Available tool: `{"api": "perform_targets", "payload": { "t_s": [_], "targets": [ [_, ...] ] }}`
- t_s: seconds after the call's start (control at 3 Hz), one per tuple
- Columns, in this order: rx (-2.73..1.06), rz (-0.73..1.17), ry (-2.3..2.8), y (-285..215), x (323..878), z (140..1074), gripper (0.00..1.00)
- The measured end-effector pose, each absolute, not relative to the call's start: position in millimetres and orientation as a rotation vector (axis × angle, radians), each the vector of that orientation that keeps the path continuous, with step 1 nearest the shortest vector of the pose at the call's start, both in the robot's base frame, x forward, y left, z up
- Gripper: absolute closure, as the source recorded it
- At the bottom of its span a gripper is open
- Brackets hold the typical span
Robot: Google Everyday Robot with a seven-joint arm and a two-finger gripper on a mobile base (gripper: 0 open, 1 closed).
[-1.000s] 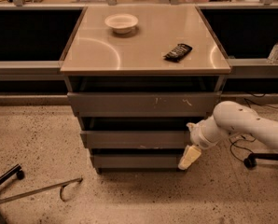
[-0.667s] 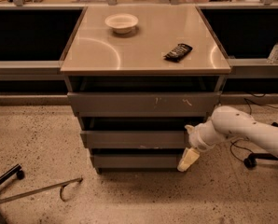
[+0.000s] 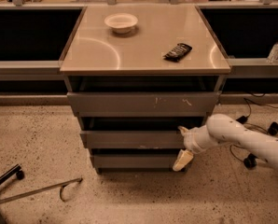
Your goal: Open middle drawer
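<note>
The middle drawer (image 3: 129,139) is the plain grey front between the scuffed top front (image 3: 139,104) and the small bottom front (image 3: 134,161) of the cabinet. It stands a little out from the cabinet, with a dark gap above it. My gripper (image 3: 182,145), on a white arm coming from the right, is at the right end of the middle drawer's front. Its cream fingers are spread apart: one fingertip (image 3: 181,129) is at the drawer's top edge and the other (image 3: 181,161) hangs below it, over the bottom front.
The cabinet's tan top (image 3: 106,55) holds a white bowl (image 3: 121,22) and a black object (image 3: 177,52). A clear bottle (image 3: 275,49) stands on the right ledge. Cables and a wheeled base (image 3: 251,160) lie at the right; metal legs (image 3: 36,190) lie on the floor at the left.
My gripper and arm have shifted slightly left, closer against the right end of the middle drawer. The drawers have not visibly moved.
</note>
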State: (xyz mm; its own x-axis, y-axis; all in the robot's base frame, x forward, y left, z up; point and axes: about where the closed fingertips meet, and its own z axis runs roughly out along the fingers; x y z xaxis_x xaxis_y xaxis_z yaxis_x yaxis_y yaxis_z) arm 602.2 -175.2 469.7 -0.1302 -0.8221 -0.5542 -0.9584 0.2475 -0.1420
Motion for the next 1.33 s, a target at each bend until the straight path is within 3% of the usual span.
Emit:
{"api": "perform_targets", "payload": {
  "t_s": [1.33],
  "targets": [
    [-1.617, 0.340, 1.956, -169, 645, 433, 0.00]
  ]
}}
